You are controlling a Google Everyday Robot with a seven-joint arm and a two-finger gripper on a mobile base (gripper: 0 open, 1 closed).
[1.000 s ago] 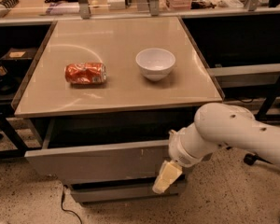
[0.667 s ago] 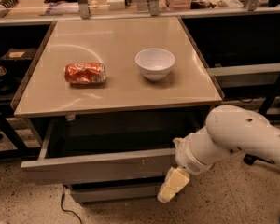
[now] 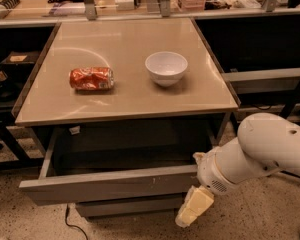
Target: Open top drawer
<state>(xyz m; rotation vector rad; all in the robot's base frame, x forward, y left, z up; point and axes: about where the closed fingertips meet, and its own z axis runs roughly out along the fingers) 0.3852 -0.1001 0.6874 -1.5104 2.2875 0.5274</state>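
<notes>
The top drawer (image 3: 110,186) is a wide grey handle-less drawer under the beige tabletop. It stands pulled well out, and its plain dark grey inside shows. Small whitish marks show right of centre on its front. My gripper (image 3: 194,207) is at the drawer front's right end, on the white arm (image 3: 262,151) that comes in from the right. A narrower grey drawer front (image 3: 125,205) sits beneath it.
A crushed red can (image 3: 91,78) lies on its side and a white bowl (image 3: 166,68) stands on the tabletop (image 3: 125,99). Shelves with clutter run along the back. Dark frames stand left and right. A black cable (image 3: 72,223) lies on the speckled floor.
The top drawer has slid further out towards me, showing more of its inside. My gripper and arm have moved back and to the right with it.
</notes>
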